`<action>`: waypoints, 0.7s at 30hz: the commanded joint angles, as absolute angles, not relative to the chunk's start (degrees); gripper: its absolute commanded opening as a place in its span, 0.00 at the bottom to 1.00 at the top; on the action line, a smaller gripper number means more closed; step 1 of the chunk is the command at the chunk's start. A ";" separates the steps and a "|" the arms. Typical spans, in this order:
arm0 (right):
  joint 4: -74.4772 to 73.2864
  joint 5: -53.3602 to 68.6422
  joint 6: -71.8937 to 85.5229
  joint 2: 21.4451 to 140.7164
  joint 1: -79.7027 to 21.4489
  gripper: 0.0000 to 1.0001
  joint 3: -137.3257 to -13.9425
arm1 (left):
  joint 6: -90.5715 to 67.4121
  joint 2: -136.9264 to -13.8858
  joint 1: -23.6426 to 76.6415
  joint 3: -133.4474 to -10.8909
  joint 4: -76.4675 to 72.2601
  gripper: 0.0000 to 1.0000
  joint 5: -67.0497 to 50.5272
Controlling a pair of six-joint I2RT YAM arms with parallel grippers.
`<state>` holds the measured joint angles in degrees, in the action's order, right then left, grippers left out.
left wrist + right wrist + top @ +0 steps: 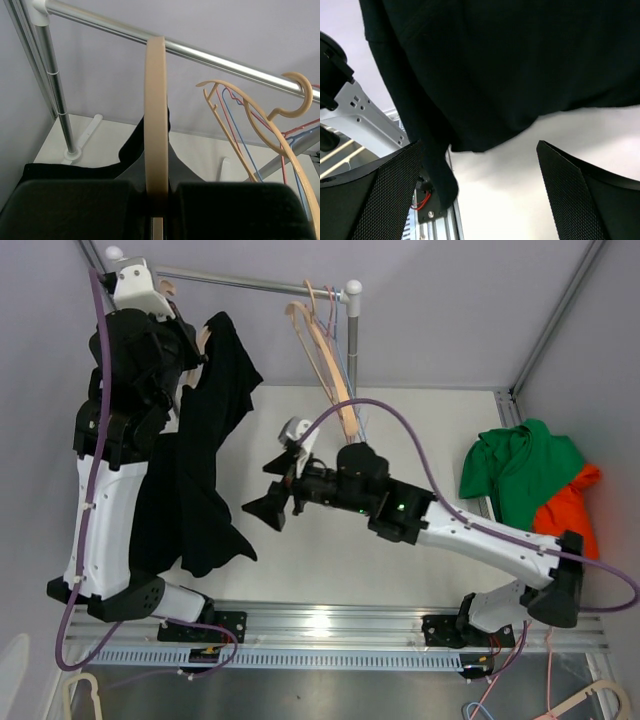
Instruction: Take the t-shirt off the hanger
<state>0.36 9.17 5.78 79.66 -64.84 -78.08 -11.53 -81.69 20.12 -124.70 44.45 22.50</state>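
At the left gripper [159, 200]: clamped on the flat neck of the beige hanger [156, 110], which runs up to the rail [210, 54]. At the right gripper [480, 200]: spread wide, holding nothing, just to the right of the lower part of the black t-shirt [510, 65] and apparently not touching it. Shirt on the hanger, draped beside the left arm and down toward the counter [400, 560], bunched to one side.

Likely trouble from here:
- Closing on a single loose layer, or on air, and losing the hem at the first tug.
- Pulling with the collar caught on a hanger shoulder, twisting the neck in that narrow clamp or dragging the hook off the rail.
- Swinging into the spare hangers [246, 100] nearby and snagging.
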 commanded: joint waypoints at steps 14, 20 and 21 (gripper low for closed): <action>8.00 4.93 2.55 97.21 -76.28 0.19 -94.31 | -13.10 -78.05 21.62 -118.48 39.47 0.01 23.73; 4.66 -2.88 1.84 90.36 -87.70 0.00 -87.81 | -10.55 -84.71 21.27 -119.61 35.77 0.01 25.22; 4.57 -4.64 2.02 89.57 -89.37 0.00 -86.85 | -10.46 -85.94 21.10 -122.32 35.95 0.01 25.40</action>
